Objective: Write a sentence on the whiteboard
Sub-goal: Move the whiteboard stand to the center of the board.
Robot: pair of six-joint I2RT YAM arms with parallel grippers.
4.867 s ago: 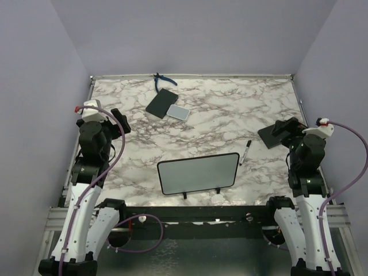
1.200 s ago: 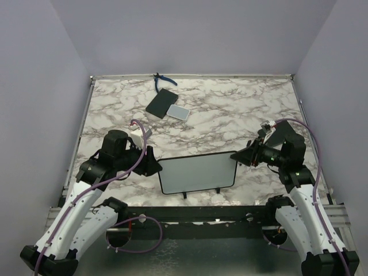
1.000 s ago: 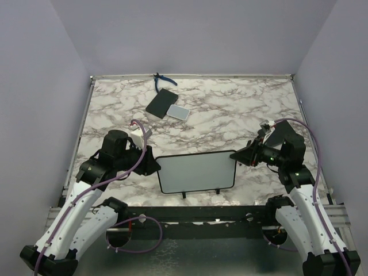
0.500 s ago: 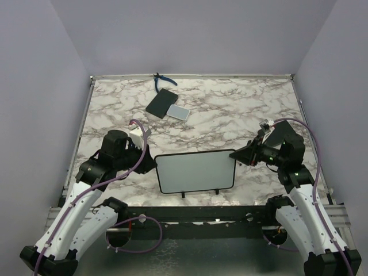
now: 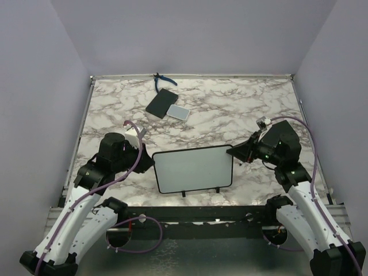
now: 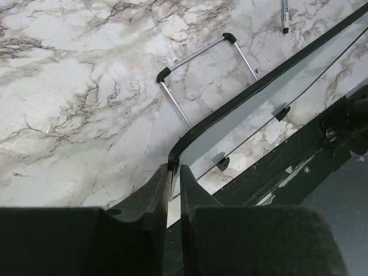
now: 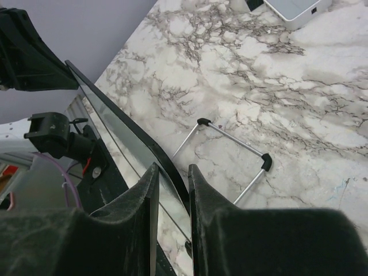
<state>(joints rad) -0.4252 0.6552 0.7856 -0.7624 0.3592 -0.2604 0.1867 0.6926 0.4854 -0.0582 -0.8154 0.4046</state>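
So the left gripper is squeezed tight on the whiteboard's left edge. The right gripper is pinched down on its right edge. The board spans between them, slightly tilted, and I honestly can't tell if it's resting on the table.

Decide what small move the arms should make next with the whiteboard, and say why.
Probably lift the whiteboard slightly, both arms together and level. The left gripper and right gripper each pinch one end of its frame, so moving one alone would twist it. Its face is blank, and the marker lies unheld on the table.
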